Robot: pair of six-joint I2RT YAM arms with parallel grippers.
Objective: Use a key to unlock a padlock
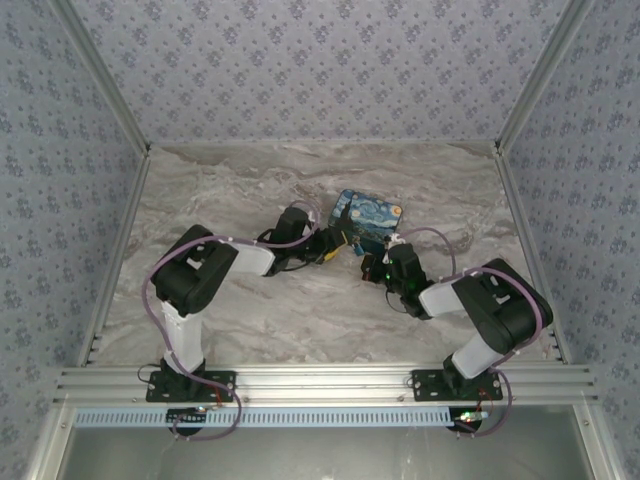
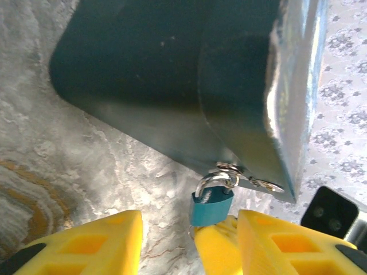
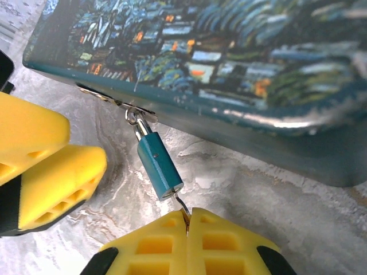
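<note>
Black-and-white jointed arms (image 1: 195,275), looping purple cables (image 1: 147,292), yellow waffle-patterned gripper fingers (image 3: 223,243) with black bases.

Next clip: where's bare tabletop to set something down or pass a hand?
Free on the table: far-left corner, left of the box; far-right corner; near middle strip along the front rail. Crowded: the box's near edge, where the left end effector and right end effector meet at the padlock.
</note>
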